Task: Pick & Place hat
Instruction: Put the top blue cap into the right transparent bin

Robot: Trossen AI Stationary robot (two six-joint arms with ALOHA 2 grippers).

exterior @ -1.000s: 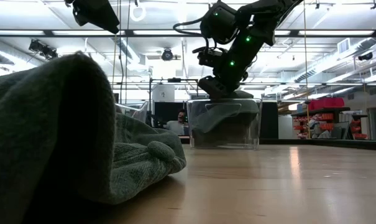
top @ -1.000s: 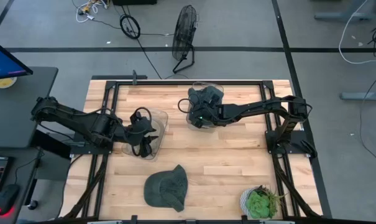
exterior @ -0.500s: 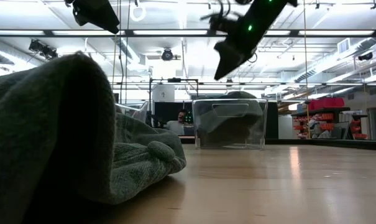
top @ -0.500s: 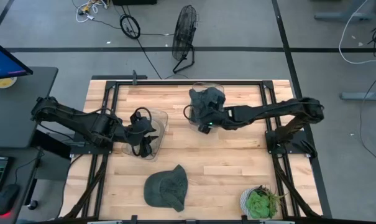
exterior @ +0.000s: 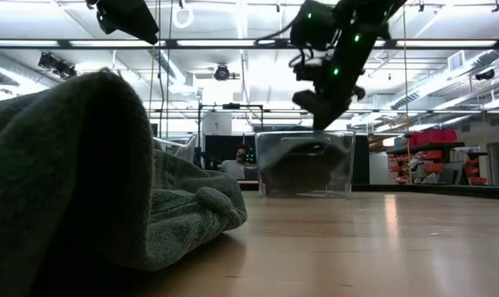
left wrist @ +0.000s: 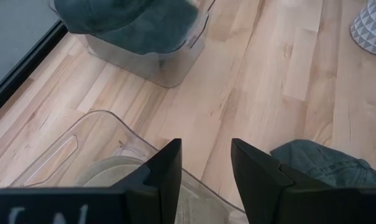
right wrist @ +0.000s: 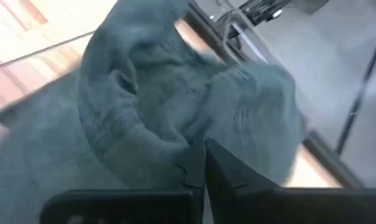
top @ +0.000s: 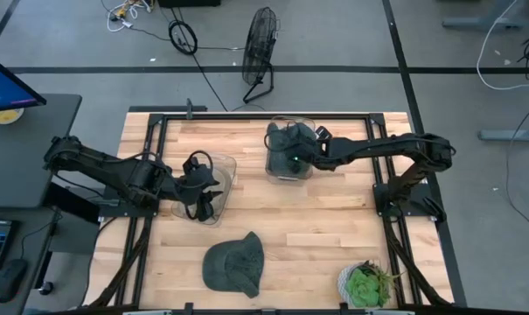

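Note:
A dark green hat [top: 285, 140] lies bunched inside a clear bin [top: 276, 171] near the table's far edge. In the low view the bin [exterior: 303, 165] shows it below the rim. My right gripper [top: 297, 150] is shut just above the bin's rim [exterior: 321, 122], its fingers closed over the hat's crown [right wrist: 144, 93]. A second green hat [top: 233, 265] rests on its brim on the wood near the front edge. My left gripper [left wrist: 205, 168] is open and hovers over another clear bin [top: 222, 171] that holds a pale hat [left wrist: 113, 177]. My right gripper points its shut fingers [right wrist: 204, 163] down at the crown of the hat in the bin, slanting in from the table's right. I cannot tell whether the tips touch the cloth.
A potted plant [top: 365, 284] in a patterned pot stands at the near right corner. The loose hat [exterior: 84, 181] fills the low view's left half. Bare wood lies between the two bins and the near hat. A black frame borders the table.
My right gripper rose out of the far bin, swung toward the near side, then came back and dropped to the bin's rim on its right side. The hat stayed in the bin. Its top bulged above the rim half a second ago and now sits lower.

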